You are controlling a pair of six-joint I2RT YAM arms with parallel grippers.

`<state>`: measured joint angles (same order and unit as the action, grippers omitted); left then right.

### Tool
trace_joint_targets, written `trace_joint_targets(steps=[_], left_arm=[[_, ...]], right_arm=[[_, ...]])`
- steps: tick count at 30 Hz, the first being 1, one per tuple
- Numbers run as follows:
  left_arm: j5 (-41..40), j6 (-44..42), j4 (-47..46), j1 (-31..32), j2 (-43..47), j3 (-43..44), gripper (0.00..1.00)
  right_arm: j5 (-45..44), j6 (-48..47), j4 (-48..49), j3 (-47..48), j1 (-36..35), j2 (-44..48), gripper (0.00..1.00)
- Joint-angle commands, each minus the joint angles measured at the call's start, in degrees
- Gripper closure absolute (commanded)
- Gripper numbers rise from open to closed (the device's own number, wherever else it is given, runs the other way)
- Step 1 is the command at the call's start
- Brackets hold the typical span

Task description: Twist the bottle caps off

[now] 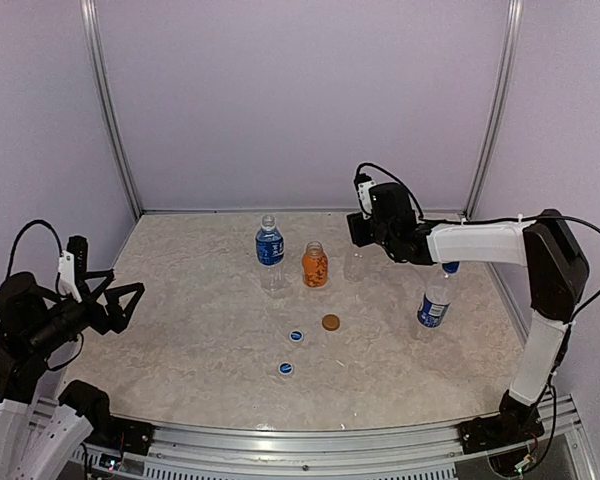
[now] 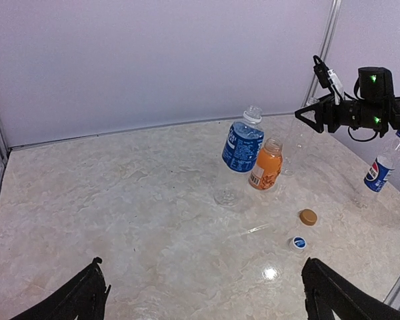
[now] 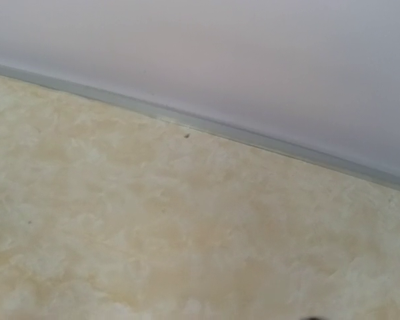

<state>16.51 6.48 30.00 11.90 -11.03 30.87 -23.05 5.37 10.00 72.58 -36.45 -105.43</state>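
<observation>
1. The short orange plastic bottle (image 1: pixel 315 266) stands upright on the pale marbled surface (image 1: pixel 200 330) with its neck open. Its round brown cap (image 1: pixel 330 322) lies loose just in front of it, toward the arms.
2. Just left of the orange bottle, a clear plastic bottle with a blue label (image 1: pixel 269 246) also stands upright with a bare neck.
3. A small blue-and-white cap (image 1: pixel 296 336) lies beside the brown cap. A second blue-and-white cap (image 1: pixel 285 369) lies a little farther in front of the orange bottle.
4. Just right of the orange bottle stands a clear unlabelled plastic bottle (image 2: pixel 291 150), with the right claw (image 1: pixel 357 232) at its top. Its neck is hard to read, but the second loose cap suggests it is already open.
5. Well to the right of the orange bottle, a second blue-labelled clear bottle (image 1: pixel 435 302) still wears its blue cap (image 1: pixel 450 267). By my reckoning this is the one left to do, with three of the four finished.
6. Whether the right claw is clenched or released, I cannot tell; its own camera shows only surface and wall.
7. The left claw (image 1: pixel 125 305) hangs far left of the orange bottle, released and spread wide, holding nothing.
</observation>
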Motion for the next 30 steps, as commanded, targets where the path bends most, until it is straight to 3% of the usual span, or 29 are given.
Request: trace_joint_targets(steps=[1,3,8,18,25,30], left_arm=[[0.8,0.6,-1.1,-0.6,0.0,-0.5,0.01],[1.1,0.7,-1.0,-0.6,0.1,-0.5,0.01],[1.5,0.6,-1.1,-0.6,0.1,-0.6,0.01],[2.1,0.6,-1.1,-0.6,0.3,-0.6,0.01],[2.6,0.6,-1.2,-0.6,0.5,-0.7,0.01],[2.7,0.6,-1.4,-0.6,0.9,-0.8,0.01]], right_arm=[[0.9,0.1,-4.5,1.1,0.4,0.3,0.21],[1.3,0.0,-5.0,1.4,0.4,0.9,0.11],[2.3,-0.7,-6.5,2.2,0.3,2.3,0.01],[4.3,-2.0,-10.2,5.1,0.3,4.6,0.01],[12.4,-0.9,-20.0,8.3,0.3,10.7,0.01],[13.9,4.7,-35.3,10.7,0.3,19.3,0.01]])
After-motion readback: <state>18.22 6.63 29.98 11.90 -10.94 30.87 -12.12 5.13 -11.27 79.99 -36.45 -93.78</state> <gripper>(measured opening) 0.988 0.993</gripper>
